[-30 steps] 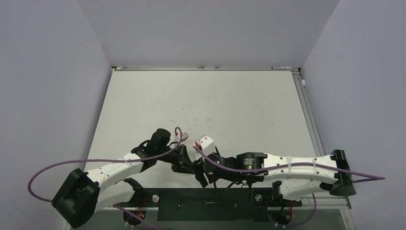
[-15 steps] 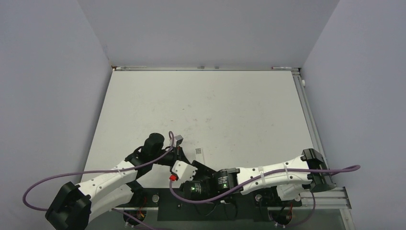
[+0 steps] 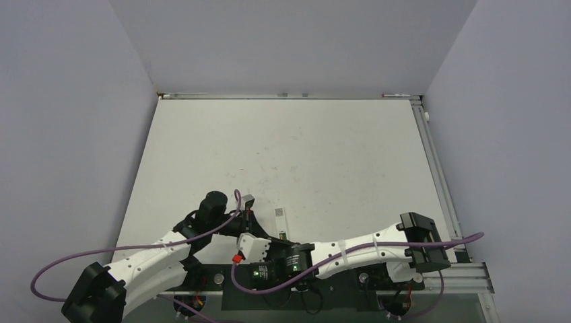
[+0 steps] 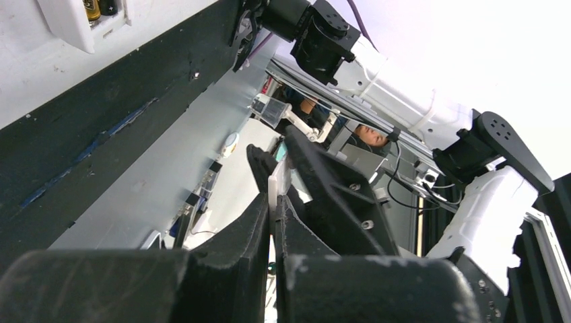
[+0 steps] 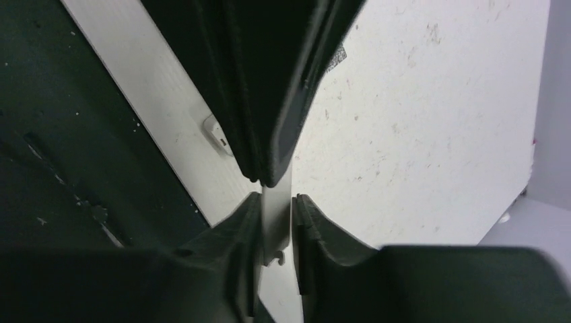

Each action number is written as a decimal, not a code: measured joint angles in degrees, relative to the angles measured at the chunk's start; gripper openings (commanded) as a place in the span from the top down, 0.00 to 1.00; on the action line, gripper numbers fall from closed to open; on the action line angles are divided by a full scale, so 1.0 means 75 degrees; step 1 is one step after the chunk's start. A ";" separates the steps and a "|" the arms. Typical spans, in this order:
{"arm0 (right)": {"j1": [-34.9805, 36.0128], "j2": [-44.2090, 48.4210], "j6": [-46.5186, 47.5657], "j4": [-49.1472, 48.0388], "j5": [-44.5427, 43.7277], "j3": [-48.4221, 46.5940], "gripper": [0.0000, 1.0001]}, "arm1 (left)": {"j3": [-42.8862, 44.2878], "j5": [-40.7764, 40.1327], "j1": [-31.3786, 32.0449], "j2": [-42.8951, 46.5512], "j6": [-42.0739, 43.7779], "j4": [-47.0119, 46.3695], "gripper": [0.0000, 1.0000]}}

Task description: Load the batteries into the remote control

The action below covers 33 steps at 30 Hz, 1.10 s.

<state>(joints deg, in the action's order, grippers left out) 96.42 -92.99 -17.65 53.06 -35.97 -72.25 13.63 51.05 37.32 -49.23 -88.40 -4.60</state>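
Near left gripper (image 4: 273, 153) with white plate (image 4: 275, 190), remote control (image 4: 71, 27)

a white table (image 3: 323, 148) flecked with small dark marks sits between plain lilac-grey walls (image 3: 67, 101) — a metal rail (image 3: 438, 175) lines the table's right edge, a thin metal strip (image 3: 289, 96) its far edge, a scuffed black plate (image 4: 101, 121) its near edge.

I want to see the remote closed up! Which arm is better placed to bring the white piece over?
Probably left: the left gripper is shut on the thin white plate; the right gripper's fingers just flank it.
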 measured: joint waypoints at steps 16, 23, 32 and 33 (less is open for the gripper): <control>-0.0294 0.1099 0.0338 0.0134 0.1186 -0.0003 0.92 | -0.0117 0.0166 -0.0571 0.0463 0.0108 -0.0242 0.37; -0.2940 0.2261 0.0699 0.0035 0.4881 -0.0003 0.92 | 0.0991 0.0717 -0.2282 0.0761 0.2253 0.1533 0.37; -0.4124 0.1539 0.1072 -0.0510 1.0051 0.0294 0.92 | 0.3893 0.0312 -0.1944 0.0469 0.6443 0.5036 0.37; -0.4232 0.1536 0.1090 -0.0592 1.0497 0.0335 0.92 | 0.4138 0.0082 -0.1693 0.0420 0.6875 0.5432 0.37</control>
<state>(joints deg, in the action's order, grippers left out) 64.69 -81.47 -9.47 48.62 42.76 -69.73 44.66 51.66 24.62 -46.09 -36.84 36.14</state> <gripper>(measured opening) 0.087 0.625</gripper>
